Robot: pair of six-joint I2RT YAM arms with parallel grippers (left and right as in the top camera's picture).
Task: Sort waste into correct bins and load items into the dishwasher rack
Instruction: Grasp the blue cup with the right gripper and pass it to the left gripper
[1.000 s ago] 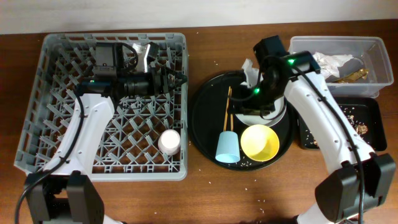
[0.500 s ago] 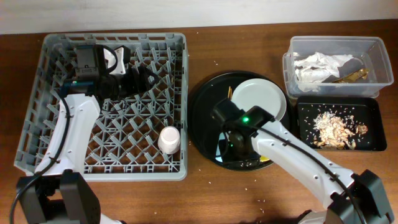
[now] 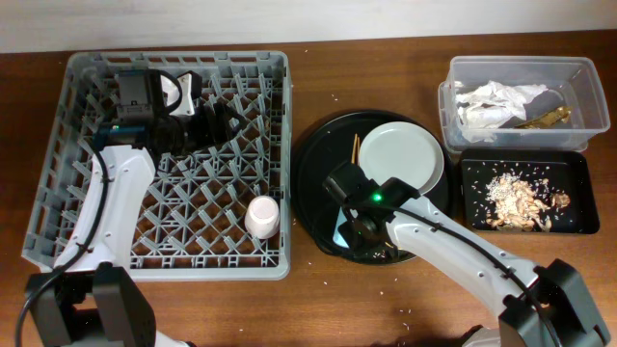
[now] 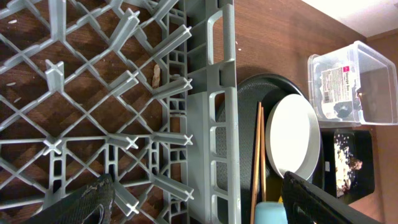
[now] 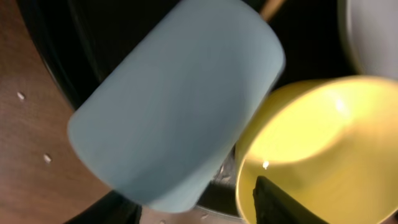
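The right gripper (image 3: 361,229) is hovering over the light blue cup (image 5: 174,99) lying on its side beside the yellow bowl (image 5: 311,137) on the round black tray (image 3: 313,183), jaws about half open and closing, while the left gripper (image 4: 199,190) is hanging wide open and empty over the dishwasher rack (image 4: 93,93)

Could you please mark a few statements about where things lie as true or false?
1. The pink-white cup stands in the dishwasher rack. True.
2. The plate is loaded in the rack. False: it lies on the round black tray.
3. The crumpled napkin lies in the clear tub. True.
4. The food scraps are in the clear tub. False: they are in the shallow black rectangular tray.
5. The chopsticks lie on the round black tray beside the plate. True.
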